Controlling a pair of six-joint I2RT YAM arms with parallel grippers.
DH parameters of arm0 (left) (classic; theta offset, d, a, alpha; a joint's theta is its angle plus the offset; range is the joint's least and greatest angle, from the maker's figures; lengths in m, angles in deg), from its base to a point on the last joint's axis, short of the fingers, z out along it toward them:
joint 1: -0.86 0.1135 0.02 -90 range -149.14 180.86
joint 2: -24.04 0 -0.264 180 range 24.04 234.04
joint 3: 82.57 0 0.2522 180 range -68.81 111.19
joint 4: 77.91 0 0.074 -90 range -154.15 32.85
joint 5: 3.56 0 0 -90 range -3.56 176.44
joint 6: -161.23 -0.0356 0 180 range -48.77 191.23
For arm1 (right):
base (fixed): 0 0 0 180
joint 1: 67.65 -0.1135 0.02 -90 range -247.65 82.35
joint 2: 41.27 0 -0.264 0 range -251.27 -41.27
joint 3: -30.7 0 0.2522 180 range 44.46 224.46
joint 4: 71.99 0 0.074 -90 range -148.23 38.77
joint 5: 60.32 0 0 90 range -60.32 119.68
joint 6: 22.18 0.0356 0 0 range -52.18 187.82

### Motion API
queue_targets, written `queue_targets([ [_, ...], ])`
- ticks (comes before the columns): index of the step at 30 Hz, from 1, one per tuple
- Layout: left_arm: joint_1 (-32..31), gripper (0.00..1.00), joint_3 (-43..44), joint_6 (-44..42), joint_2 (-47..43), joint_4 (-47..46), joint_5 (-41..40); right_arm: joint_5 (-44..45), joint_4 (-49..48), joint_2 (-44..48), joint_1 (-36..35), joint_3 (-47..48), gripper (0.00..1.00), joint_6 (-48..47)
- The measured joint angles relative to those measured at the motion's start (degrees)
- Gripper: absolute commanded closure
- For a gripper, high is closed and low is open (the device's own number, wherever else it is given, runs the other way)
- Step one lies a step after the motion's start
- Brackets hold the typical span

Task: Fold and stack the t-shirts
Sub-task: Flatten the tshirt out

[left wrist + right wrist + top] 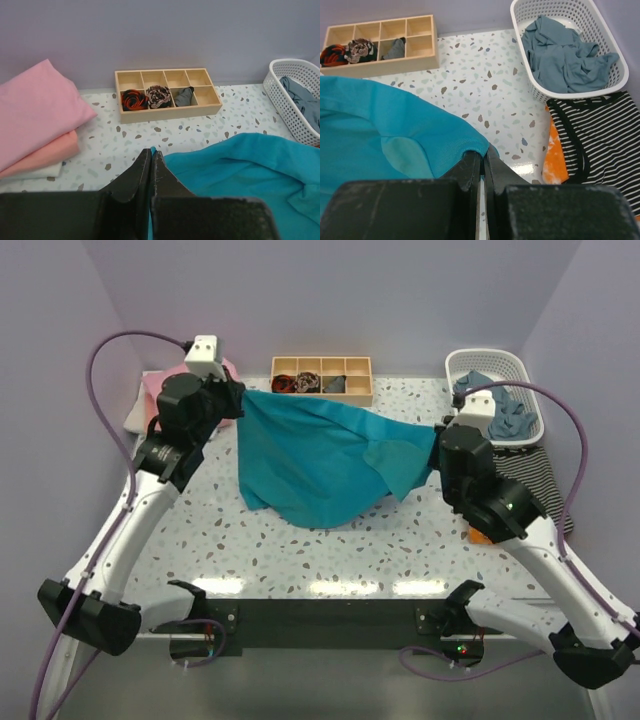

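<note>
A teal-blue t-shirt [310, 455] hangs stretched between my two grippers, its lower part draping onto the speckled table [400, 540]. My left gripper [238, 400] is shut on the shirt's far-left corner; the left wrist view shows a sliver of teal cloth [240, 165] pinched at the tips of that gripper [151, 152]. My right gripper [437, 445] is shut on the right edge, where the cloth [370, 120] folds over the tips of that gripper [483, 152]. At the back left lies a stack of folded t-shirts: pink [35, 110] on peach [45, 152] on white [35, 172].
A wooden divider box [322, 380] with rolled items stands at the back centre. A white basket [495, 390] holding grey-blue clothes sits at the back right. In front of it lie a black-and-white striped garment [535, 480] and an orange cloth [480, 535].
</note>
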Motion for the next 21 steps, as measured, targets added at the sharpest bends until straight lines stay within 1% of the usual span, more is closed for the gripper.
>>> queue_targets([
  [4,0.0,1.00,3.4,-0.6,-5.9,7.6,-0.6,-0.9,1.0,4.3,0.0,2.4,1.00,-1.5],
  [8,0.0,1.00,7.9,-1.0,-14.9,13.4,-1.6,-5.6,2.9,9.7,0.1,9.0,1.00,-3.2],
  [10,0.0,1.00,12.5,-1.0,-20.0,16.9,-2.1,-9.0,4.3,11.5,0.2,13.6,1.00,-3.8],
  [14,0.0,1.00,21.8,-0.9,-27.1,20.2,-1.8,-16.6,5.8,15.3,0.2,20.3,1.00,-4.5],
  [16,0.0,1.00,26.4,-0.7,-28.8,22.6,-1.3,-20.3,6.8,16.7,0.2,22.3,1.00,-4.7],
  [19,0.0,1.00,33.8,0.0,-28.8,26.9,-0.5,-24.5,8.4,17.6,0.2,24.5,1.00,-4.7],
  [21,0.0,1.00,36.1,0.4,-28.7,29.1,0.0,-26.1,8.9,17.6,0.2,25.6,1.00,-4.7],
])
